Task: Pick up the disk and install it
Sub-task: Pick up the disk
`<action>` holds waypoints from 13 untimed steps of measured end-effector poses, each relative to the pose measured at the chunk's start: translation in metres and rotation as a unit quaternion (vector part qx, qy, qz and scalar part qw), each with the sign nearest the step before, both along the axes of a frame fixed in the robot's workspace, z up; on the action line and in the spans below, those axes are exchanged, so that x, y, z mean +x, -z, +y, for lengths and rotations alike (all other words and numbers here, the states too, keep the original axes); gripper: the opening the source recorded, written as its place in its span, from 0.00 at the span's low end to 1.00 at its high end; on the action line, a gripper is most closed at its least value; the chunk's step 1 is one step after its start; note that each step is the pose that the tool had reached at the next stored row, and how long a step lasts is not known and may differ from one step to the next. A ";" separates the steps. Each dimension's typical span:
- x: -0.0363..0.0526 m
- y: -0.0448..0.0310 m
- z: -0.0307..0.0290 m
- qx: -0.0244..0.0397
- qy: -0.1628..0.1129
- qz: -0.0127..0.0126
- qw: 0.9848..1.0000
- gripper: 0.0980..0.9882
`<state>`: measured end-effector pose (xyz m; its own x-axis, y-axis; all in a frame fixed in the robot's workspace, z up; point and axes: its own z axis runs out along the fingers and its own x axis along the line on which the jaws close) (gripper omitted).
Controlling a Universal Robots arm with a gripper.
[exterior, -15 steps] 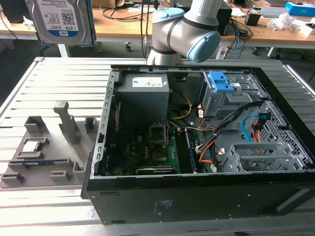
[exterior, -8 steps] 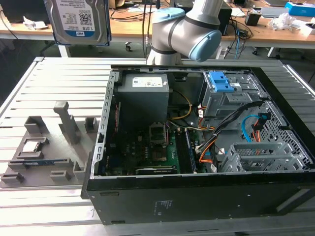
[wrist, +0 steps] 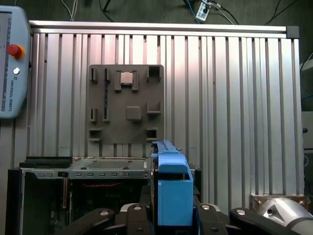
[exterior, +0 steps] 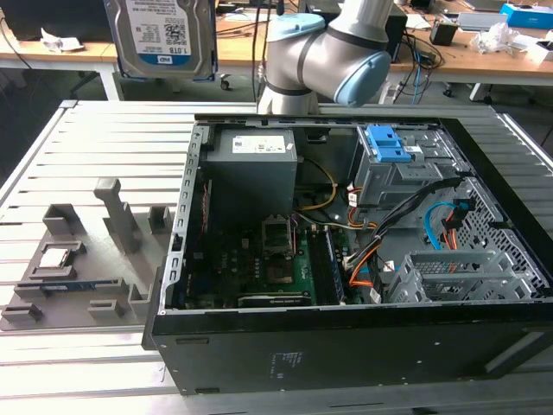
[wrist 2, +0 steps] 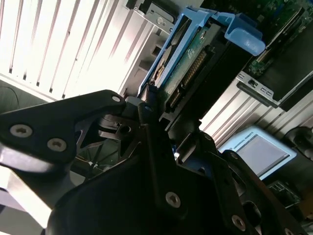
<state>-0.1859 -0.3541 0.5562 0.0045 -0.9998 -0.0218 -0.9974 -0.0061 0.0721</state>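
Observation:
The disk (exterior: 161, 36) hangs high above the slatted table at the exterior view's upper left, label side showing, blue frame along its edges. In the second wrist view my gripper (wrist 2: 157, 108) is shut on the disk (wrist 2: 188, 58), whose connector edge and blue frame stick out past the black fingers (wrist 2: 146, 122). The first wrist view looks straight down along the blue frame (wrist: 172, 193), clamped between the fingers (wrist: 142, 215), with the open computer case (wrist: 73, 196) below and to one side.
An open computer case (exterior: 346, 259) lies on the table, with a blue-tabbed drive bay (exterior: 390, 147), cables and a motherboard inside. Beside it sits a grey fixture plate (exterior: 78, 259) (wrist: 126, 103) carrying a small square chip (wrist: 128, 78). A teach pendant (wrist: 12, 63) lies at the table's edge.

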 end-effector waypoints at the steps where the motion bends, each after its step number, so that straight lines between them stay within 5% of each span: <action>1: 0.0051 0.0000 0.0000 0.000 0.000 0.000 1.000 0.30; 4: 0.0178 0.0000 0.0000 0.000 0.000 0.000 1.000 0.30; 11: 0.0713 0.0000 0.0004 0.000 0.000 0.000 1.000 0.30; 13: 0.0799 0.0000 0.0005 0.000 0.000 0.000 1.000 0.30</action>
